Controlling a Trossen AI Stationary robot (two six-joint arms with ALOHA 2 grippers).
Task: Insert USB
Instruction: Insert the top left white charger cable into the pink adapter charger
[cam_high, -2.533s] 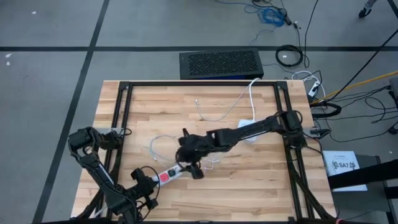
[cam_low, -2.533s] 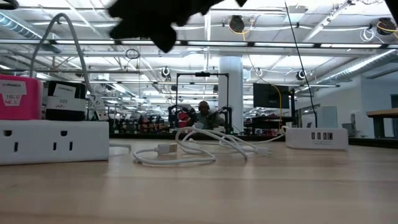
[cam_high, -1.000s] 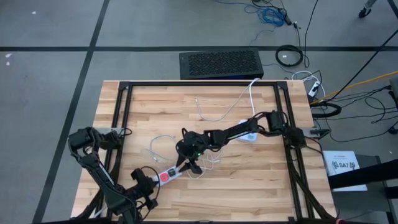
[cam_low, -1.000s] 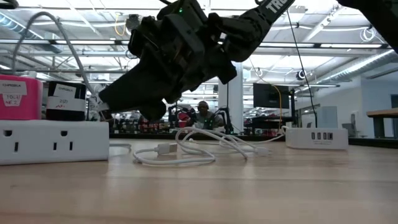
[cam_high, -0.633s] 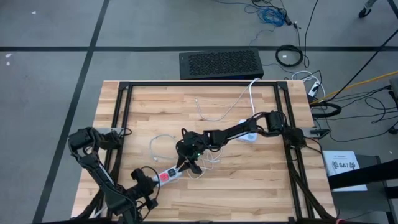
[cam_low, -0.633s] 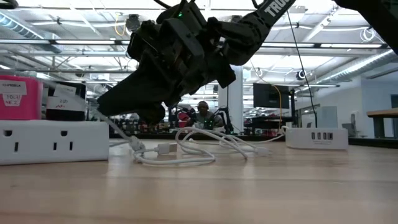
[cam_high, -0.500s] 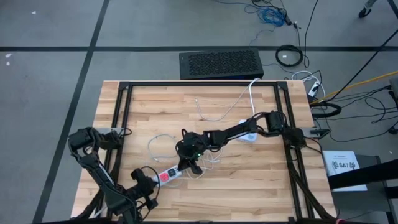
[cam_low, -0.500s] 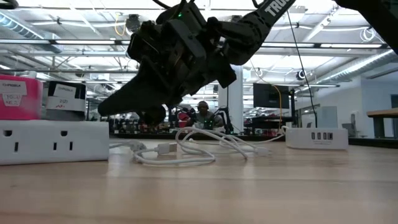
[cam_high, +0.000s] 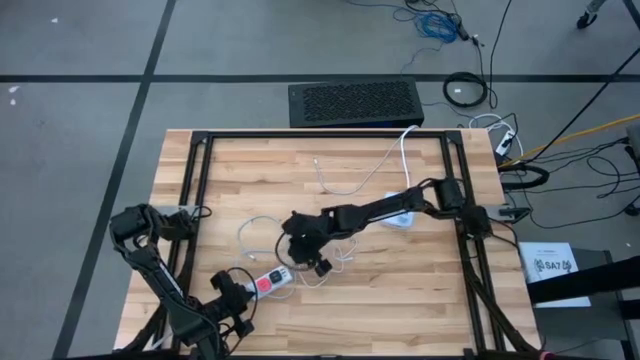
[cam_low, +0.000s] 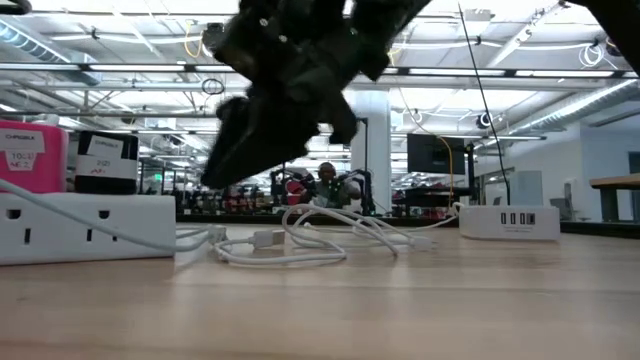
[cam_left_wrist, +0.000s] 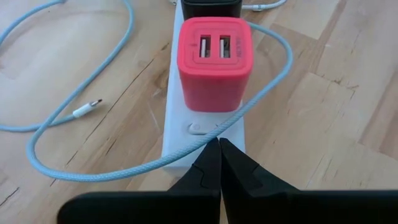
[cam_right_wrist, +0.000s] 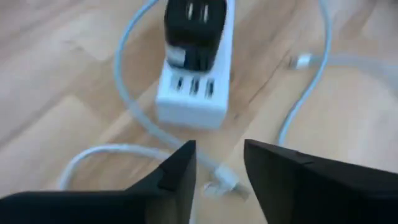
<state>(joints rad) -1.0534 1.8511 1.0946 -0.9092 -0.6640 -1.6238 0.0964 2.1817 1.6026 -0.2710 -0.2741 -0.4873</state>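
I start from the power strip (cam_high: 272, 281), which lies at about seven o'clock from the table's centre in the high view, with a pink two-port USB charger (cam_left_wrist: 214, 61) and a black adapter (cam_right_wrist: 193, 26) plugged into it. A pale blue cable (cam_left_wrist: 74, 158) loops across the strip just by the pink charger, its small free plug lying on the wood beside it. White cables (cam_low: 300, 243) sprawl on the tabletop just past the strip's far end, at about five o'clock from the right claw.

My right gripper (cam_right_wrist: 217, 165) hovers over that end of the strip, its two fingers spread with nothing between them; a white connector (cam_right_wrist: 225, 180) lies on the wood under the gap. My left gripper (cam_left_wrist: 219, 163) sits at the strip's near end, at roughly seven o'clock of the table, fingers pressed together on nothing, touching or almost touching the strip's casing.

I judge the step in hand to be picking up the plug: no USB is seated in the pink charger's ports yet. The next move calls for lowering the right claw squarely over the connector, pinching it by its body, then lining it up with a port while the left claw steadies the strip
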